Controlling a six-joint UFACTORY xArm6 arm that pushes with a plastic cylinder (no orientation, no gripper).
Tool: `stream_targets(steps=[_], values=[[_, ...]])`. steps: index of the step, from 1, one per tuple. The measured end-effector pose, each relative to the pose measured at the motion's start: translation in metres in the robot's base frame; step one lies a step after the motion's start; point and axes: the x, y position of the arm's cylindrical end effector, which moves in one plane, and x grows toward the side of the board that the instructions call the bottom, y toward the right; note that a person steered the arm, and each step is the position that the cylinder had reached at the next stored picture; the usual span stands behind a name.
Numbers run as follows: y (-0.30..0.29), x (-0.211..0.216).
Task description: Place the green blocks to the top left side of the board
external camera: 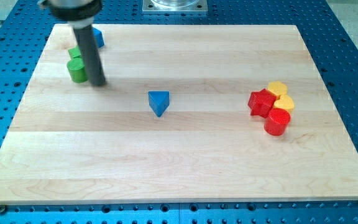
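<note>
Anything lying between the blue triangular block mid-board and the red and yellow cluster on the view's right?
Nothing: in the camera view, bare wood runs from the blue triangular block to the red star block at the cluster's near edge.

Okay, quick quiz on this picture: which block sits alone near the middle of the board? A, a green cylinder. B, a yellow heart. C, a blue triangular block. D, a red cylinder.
C: the blue triangular block stands by itself near the board's middle, while the green blocks sit by my tip at the view's top left, and the red and yellow blocks cluster at the right.
</note>
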Motion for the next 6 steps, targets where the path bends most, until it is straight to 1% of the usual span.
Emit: stream_targets(steps=[1, 2, 3, 4, 5, 6], values=[[-0.077, 0.0], [-0.078, -0.031], [-0.059, -0.034], [-0.075, 0.03], [0.012, 0.0], [0.01, -0.06]])
